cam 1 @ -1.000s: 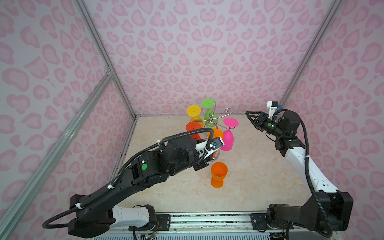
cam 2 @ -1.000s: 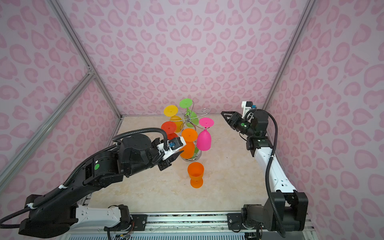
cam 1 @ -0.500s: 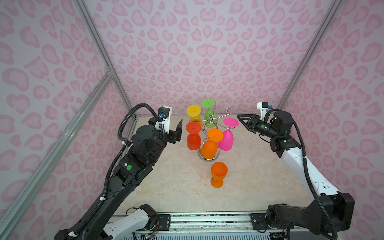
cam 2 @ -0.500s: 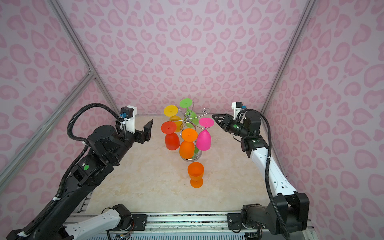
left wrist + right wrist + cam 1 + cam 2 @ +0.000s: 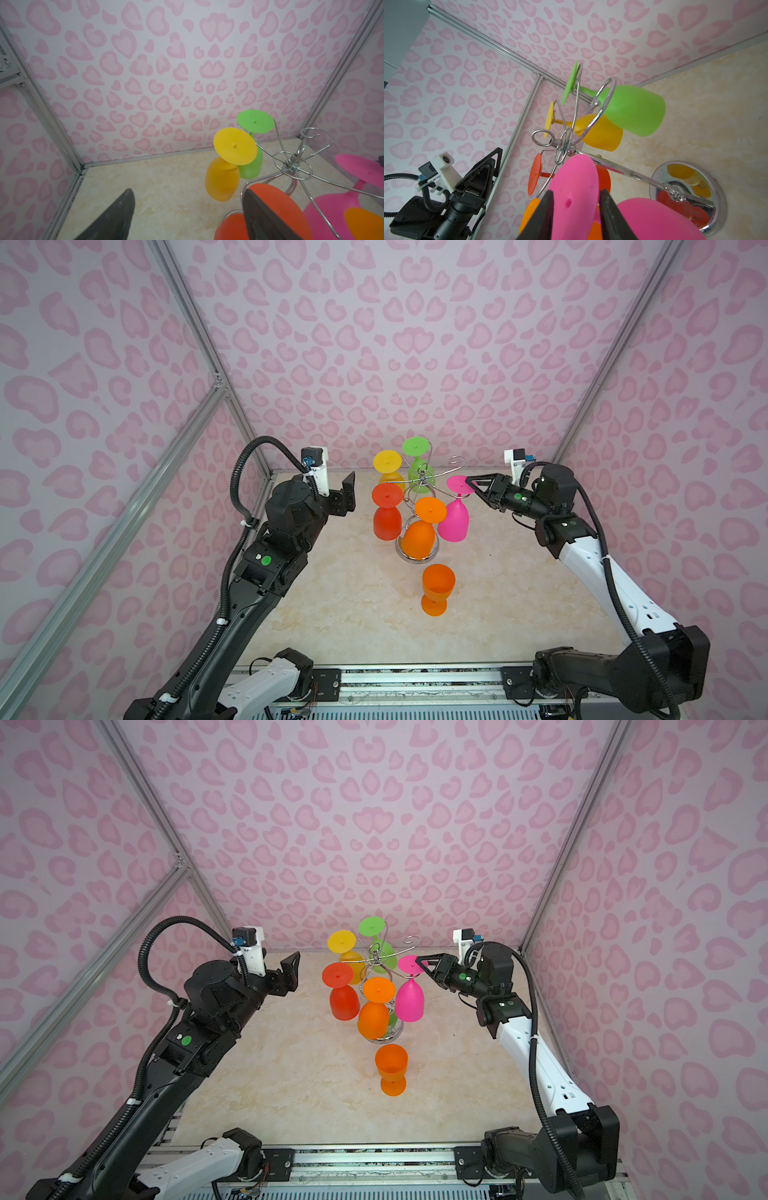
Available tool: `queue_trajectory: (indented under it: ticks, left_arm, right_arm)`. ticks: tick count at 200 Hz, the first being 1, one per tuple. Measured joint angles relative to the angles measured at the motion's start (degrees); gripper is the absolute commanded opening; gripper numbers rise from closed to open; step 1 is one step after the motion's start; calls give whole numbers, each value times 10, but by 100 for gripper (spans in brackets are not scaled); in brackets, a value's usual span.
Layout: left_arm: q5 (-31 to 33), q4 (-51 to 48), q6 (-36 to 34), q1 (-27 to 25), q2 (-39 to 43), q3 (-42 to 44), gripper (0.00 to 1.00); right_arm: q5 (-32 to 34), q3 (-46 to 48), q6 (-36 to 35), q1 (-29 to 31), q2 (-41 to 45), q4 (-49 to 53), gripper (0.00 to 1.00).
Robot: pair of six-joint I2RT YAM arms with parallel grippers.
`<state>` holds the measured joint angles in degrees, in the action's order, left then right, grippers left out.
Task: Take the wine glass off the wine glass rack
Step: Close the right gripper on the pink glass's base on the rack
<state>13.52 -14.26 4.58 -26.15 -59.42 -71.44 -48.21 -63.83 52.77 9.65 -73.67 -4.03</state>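
Observation:
The chrome wine glass rack (image 5: 422,480) (image 5: 623,169) stands mid-table with several coloured glasses hanging bowl-down from its hooks. A pink wine glass (image 5: 454,522) (image 5: 409,1003) hangs on its right side. My right gripper (image 5: 471,485) (image 5: 576,192) has one finger on each side of that glass's round foot (image 5: 571,178), still closing and not yet tight on it. Left of the rack, my left gripper (image 5: 348,495) (image 5: 188,192) is open and empty, just beside the hanging red glass (image 5: 386,522).
An orange glass (image 5: 436,585) (image 5: 390,1063) stands upright on the table in front of the rack's mirrored base (image 5: 415,559). Yellow (image 5: 387,462), green (image 5: 415,446) and orange (image 5: 419,537) glasses hang on the rack. One hook (image 5: 456,460) at the back right is bare. Patterned walls enclose three sides.
My left arm has pulled back from beside the standing orange glass to the left of the rack and opened. My right gripper has moved left onto the pink foot and narrowed.

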Motion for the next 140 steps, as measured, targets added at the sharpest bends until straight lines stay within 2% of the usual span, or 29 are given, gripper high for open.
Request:
queue_trajectory:
  ticks: [49,140]
  left_arm:
    - [-28,9,9,9,-8,5,83]
    - [-43,11,14,13,-10,15,83]
  right_arm:
    - [0,0,0,1,3,3,21]
    - [-5,4,22,0,6,-10,7]
